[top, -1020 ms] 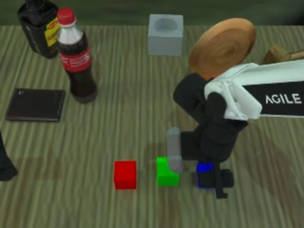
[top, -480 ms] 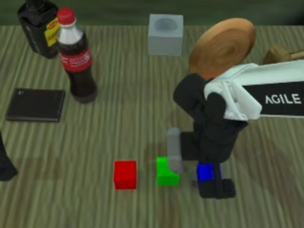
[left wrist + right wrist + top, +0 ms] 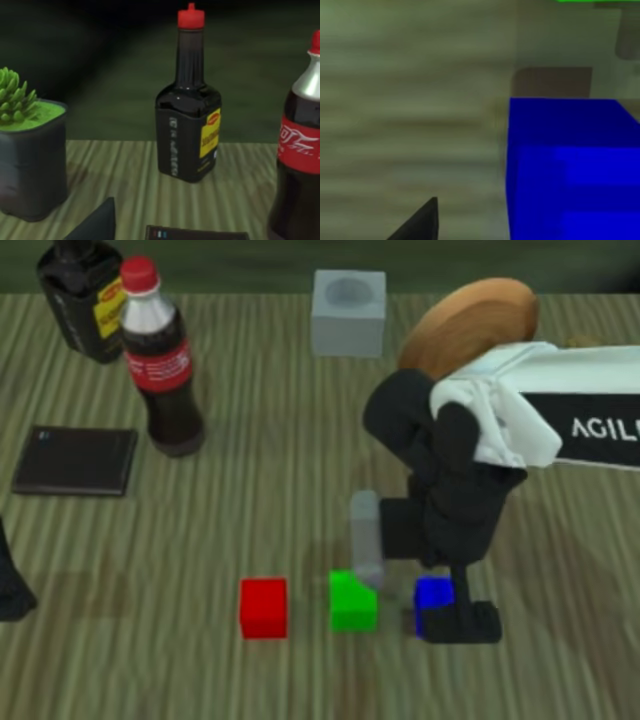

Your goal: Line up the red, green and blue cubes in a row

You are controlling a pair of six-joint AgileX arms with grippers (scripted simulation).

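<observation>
top view: right hand (image 3: 452,618) open beside smooth blue cube (image 3: 431,594) on wood-grain table (image 3: 200,540).

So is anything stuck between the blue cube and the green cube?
No. The blue cube sits just right of the green cube, with only bare table between them. The right gripper is right at the blue cube.

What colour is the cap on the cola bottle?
Red. The cola bottle shows its cap best in the top view.
</observation>
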